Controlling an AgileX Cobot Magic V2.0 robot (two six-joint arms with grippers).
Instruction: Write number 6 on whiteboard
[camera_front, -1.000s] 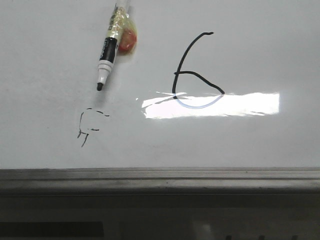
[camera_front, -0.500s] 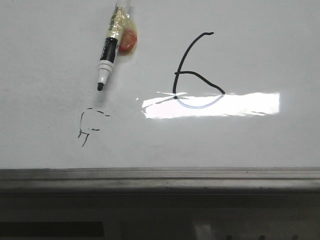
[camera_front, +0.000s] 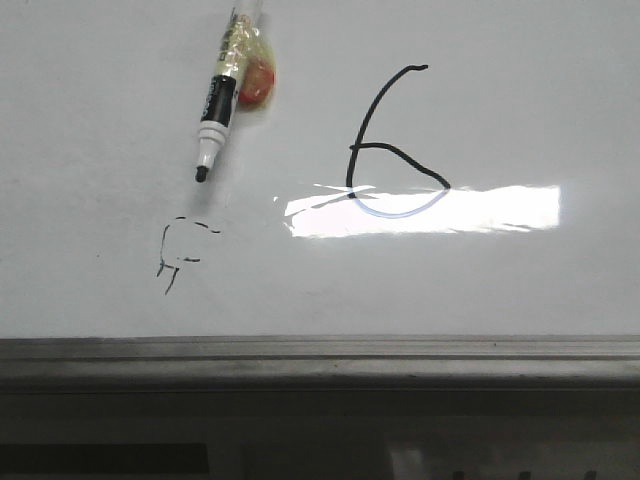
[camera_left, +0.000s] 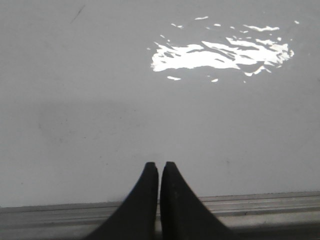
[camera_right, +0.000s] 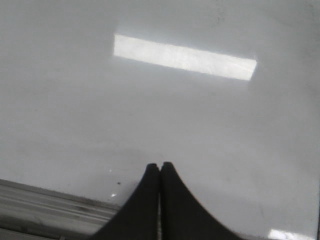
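Observation:
A large thin black number 6 (camera_front: 385, 140) stands on the whiteboard (camera_front: 520, 110), its loop's lower arc faint bluish in the glare patch. A black-and-white marker (camera_front: 222, 95) lies uncapped on the board at the upper left, tip pointing down, with an orange-red blob beside it. Neither gripper shows in the front view. My left gripper (camera_left: 159, 165) is shut with nothing between its fingers, over bare whiteboard (camera_left: 100, 125) near the metal ledge. Over the whiteboard (camera_right: 225, 130) my right gripper (camera_right: 160, 165) is also shut and holds nothing.
A small broken black scribble (camera_front: 177, 252) of short dashes sits below the marker. A grey metal ledge (camera_front: 320, 355) runs along the board's bottom edge, seen also as the ledge (camera_left: 260, 205) and the ledge (camera_right: 45, 205). A bright glare rectangle (camera_front: 480, 210) crosses the board.

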